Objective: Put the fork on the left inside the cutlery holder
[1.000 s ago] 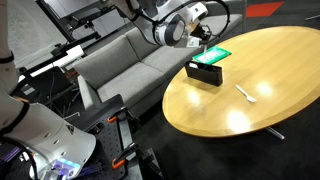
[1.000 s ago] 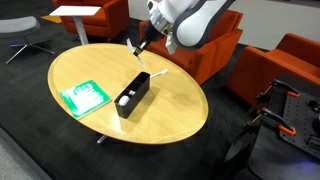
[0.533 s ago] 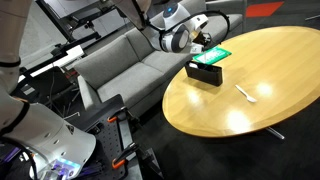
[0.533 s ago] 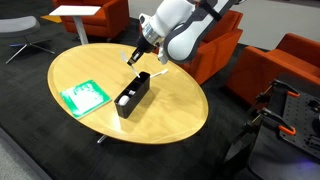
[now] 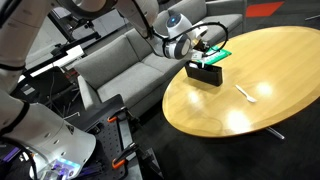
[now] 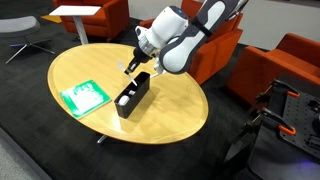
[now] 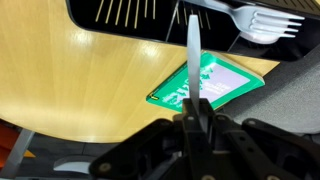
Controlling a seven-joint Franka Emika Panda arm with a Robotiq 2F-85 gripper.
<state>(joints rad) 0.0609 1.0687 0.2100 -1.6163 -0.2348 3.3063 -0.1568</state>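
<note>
My gripper is shut on the fork, a slim pale cream-white utensil that sticks straight out from the jaws. Its far end reaches the cutlery holder, a black box with dividers at the top of the wrist view. A white fork lies in the holder. In both exterior views the gripper hangs just above the holder on the round wooden table.
A flat bright green rectangle lies beside the holder. A similar pale utensil lies on the tabletop. A grey sofa and orange armchairs stand around the table.
The gripper, still holding the fork, has come down and moved in over the black holder. The holder, green rectangle and other utensil have not moved.
</note>
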